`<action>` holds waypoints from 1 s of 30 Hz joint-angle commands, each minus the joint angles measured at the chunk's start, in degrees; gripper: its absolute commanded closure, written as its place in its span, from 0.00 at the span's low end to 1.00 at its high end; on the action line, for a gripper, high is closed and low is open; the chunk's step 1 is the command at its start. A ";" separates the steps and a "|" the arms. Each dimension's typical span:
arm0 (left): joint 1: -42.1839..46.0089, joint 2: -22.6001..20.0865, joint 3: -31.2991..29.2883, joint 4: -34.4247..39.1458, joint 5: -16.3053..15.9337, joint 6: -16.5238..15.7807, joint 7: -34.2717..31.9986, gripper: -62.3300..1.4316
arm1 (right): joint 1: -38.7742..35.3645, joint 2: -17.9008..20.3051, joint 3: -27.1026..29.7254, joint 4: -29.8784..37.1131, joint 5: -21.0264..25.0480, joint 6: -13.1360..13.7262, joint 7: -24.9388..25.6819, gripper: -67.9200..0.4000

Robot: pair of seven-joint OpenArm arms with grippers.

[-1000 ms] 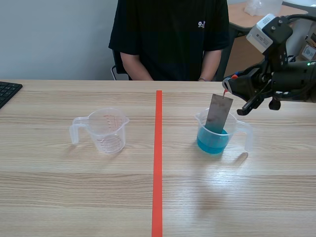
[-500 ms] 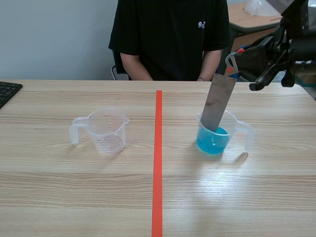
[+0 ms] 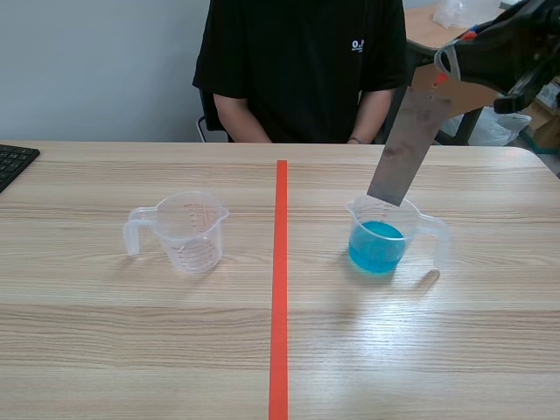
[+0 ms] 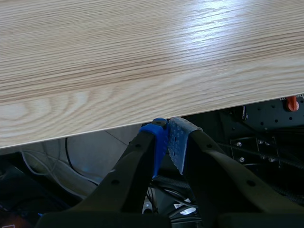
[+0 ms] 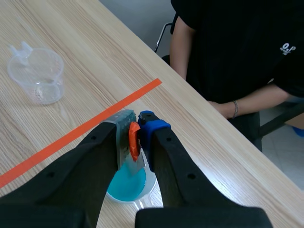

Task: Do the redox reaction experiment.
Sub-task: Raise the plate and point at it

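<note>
Grips the metal plate (image 3: 408, 147) in the clenched right pincer (image 5: 135, 137), upper right of the frame, lower edge just above the blue-filled beaker (image 3: 378, 238). Risks dripping solution (plate probably wet) onto the tabletop (image 3: 280, 350), or knocking the rim if swung low. Counts one plate and two beakers, the empty beaker (image 3: 188, 229) centre left. Shows the left pincer (image 4: 167, 142) closed on nothing.

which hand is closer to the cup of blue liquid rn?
Right. The right hand is up above the cup of blue liquid, holding a metal strip over it. The left hand sits shut off the table edge, with no cup in its view.
</note>
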State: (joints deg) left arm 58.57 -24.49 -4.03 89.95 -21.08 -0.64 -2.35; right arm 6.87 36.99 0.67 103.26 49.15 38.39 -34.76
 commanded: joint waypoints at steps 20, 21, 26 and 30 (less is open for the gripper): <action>0.61 -0.15 0.20 0.37 -0.20 -0.09 -0.76 0.91 | -0.20 0.92 3.93 6.21 3.19 -0.20 -2.01 0.97; 0.61 -0.15 0.20 0.37 -0.20 -0.09 -0.76 0.91 | -0.20 0.92 3.93 6.21 3.19 -0.20 -2.01 0.97; 0.61 -0.15 0.20 0.37 -0.20 -0.09 -0.76 0.91 | -0.20 0.92 3.93 6.21 3.19 -0.20 -1.99 0.97; 0.61 -0.68 0.20 0.37 -0.20 -0.17 -0.79 0.91 | -0.20 0.92 3.93 6.21 3.19 -0.20 -1.99 0.97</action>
State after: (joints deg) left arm 58.57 -24.62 -4.03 89.95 -21.08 -0.64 -2.35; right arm 5.98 36.99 3.90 109.25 51.90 38.39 -37.47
